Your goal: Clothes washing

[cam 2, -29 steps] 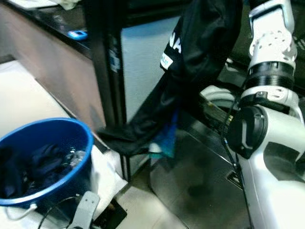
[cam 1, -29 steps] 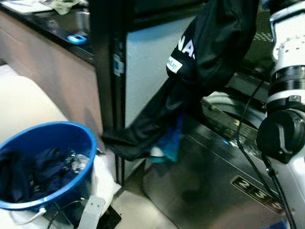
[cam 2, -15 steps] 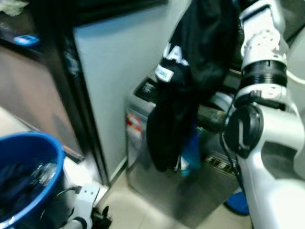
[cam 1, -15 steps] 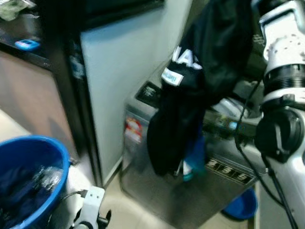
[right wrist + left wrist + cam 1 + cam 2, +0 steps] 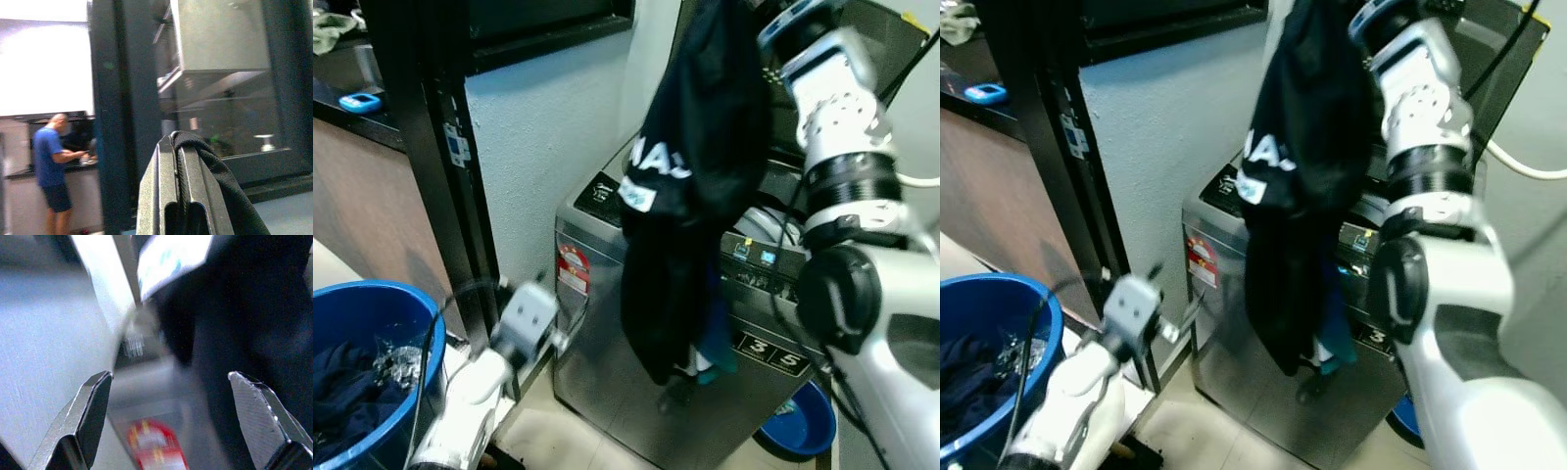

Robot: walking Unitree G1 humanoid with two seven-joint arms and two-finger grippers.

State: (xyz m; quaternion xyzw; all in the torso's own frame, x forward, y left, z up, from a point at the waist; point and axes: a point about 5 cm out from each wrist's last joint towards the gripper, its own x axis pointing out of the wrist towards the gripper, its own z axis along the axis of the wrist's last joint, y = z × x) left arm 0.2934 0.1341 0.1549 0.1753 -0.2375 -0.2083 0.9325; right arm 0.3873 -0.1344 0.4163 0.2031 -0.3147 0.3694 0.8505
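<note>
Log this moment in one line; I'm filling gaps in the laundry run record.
right hand: raised, shut on black garment | garment: hanging before washing machine | left hand: open, empty | blue bucket: holds clothes

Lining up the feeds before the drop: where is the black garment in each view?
Left eye view: black garment hangs top centre, before the washing machine.
Right eye view: hangs top centre, beside the raised right arm.
Left wrist view: dark cloth beyond the open left gripper.
Right wrist view: a fold pinched in the right gripper.
Shared landmark: the garment's white label.
</note>
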